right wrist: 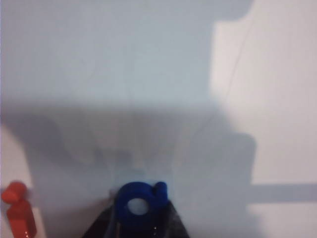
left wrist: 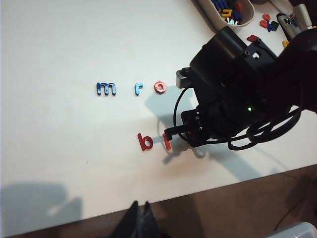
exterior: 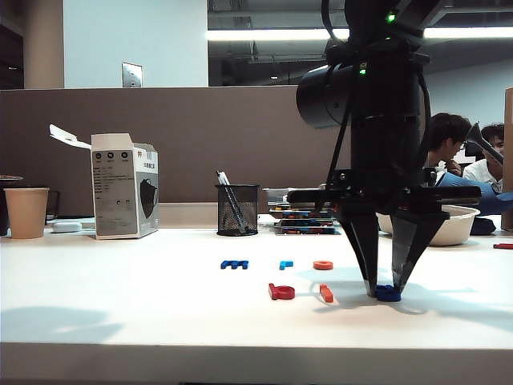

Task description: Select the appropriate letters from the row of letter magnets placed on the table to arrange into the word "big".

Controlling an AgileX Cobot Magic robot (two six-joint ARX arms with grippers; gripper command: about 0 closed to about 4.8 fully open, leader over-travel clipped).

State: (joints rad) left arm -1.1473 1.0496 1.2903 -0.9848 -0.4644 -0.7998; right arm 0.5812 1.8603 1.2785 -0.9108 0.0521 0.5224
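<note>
My right gripper (exterior: pixel 386 286) points straight down at the table (exterior: pixel 144 313) and is shut on the dark blue rounded letter (exterior: pixel 389 294), which sits at the surface. In the right wrist view the blue letter (right wrist: pixel 139 203) fills the gap between the dark fingers (right wrist: pixel 101 225). Left of it lie the short orange bar (exterior: pixel 326 293) and the red ring with a stem (exterior: pixel 281 291); the same bar (right wrist: pixel 20 214) shows in the right wrist view. The left wrist view shows the red letter (left wrist: pixel 145 142) and the bar (left wrist: pixel 167 143) side by side. My left gripper (left wrist: pixel 140 207) hangs shut over the table's near edge, holding nothing.
Behind lie a wide dark blue letter (exterior: pixel 234 264), a light blue letter (exterior: pixel 286 264) and an orange ring (exterior: pixel 323 265). A paper cup (exterior: pixel 26 212), white box (exterior: pixel 124 186), mesh pen holder (exterior: pixel 237 209) and white bowl (exterior: pixel 453 227) line the back.
</note>
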